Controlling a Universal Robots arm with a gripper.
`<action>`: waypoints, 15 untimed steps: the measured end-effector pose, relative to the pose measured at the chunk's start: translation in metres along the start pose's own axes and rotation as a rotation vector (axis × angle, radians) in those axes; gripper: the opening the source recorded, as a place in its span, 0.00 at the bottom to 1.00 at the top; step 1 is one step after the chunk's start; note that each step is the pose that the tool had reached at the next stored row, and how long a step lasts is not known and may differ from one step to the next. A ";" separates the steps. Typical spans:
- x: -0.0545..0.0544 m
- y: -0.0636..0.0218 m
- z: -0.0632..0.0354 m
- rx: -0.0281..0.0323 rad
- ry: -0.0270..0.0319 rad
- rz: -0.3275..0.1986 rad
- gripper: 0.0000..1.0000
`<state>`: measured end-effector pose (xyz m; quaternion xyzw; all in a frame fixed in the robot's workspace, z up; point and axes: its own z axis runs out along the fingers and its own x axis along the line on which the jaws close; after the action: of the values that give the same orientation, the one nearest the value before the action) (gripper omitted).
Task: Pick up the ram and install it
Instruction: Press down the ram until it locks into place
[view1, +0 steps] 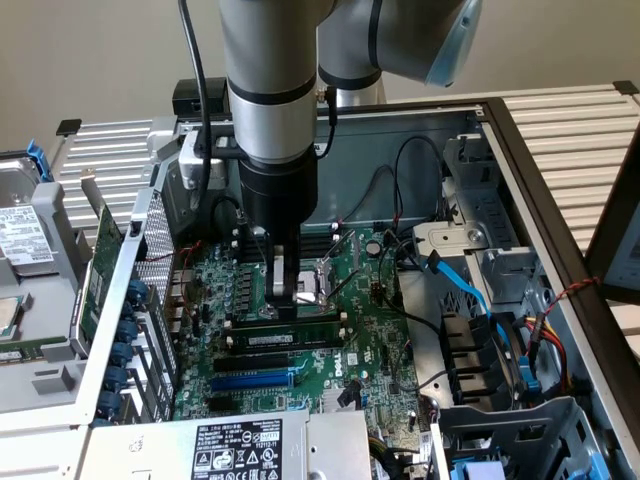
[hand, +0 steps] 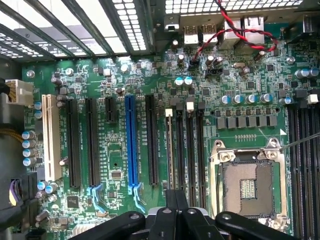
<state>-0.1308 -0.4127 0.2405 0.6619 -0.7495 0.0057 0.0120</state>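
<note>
One arm works over an open computer case (view1: 520, 150).
Its gripper (view1: 285, 290), jaws clenched, stands on one ram (view1: 290, 320) stick beside the single processor socket (hand: 247, 187).

Green motherboard (hand: 125, 85), blue slot (hand: 131, 145), red/blk wires (hand: 235, 27).

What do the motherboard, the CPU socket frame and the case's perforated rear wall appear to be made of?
Motherboard: green lacquered circuit board, judging by printed traces and soldered parts. CPU socket frame: probably bare metal, shiny silver. Perforated rear wall: likely sheet metal, dull grey with punched holes.
</note>
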 end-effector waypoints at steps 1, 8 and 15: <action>0.000 0.0000 0.0000 -0.0004 -0.0002 0.016 0.11; 0.000 0.0000 0.0000 -0.0032 -0.0010 0.125 0.11; 0.000 0.0000 0.0000 -0.0060 -0.0017 0.236 0.11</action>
<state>-0.1308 -0.4127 0.2404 0.5691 -0.8222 0.0042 0.0126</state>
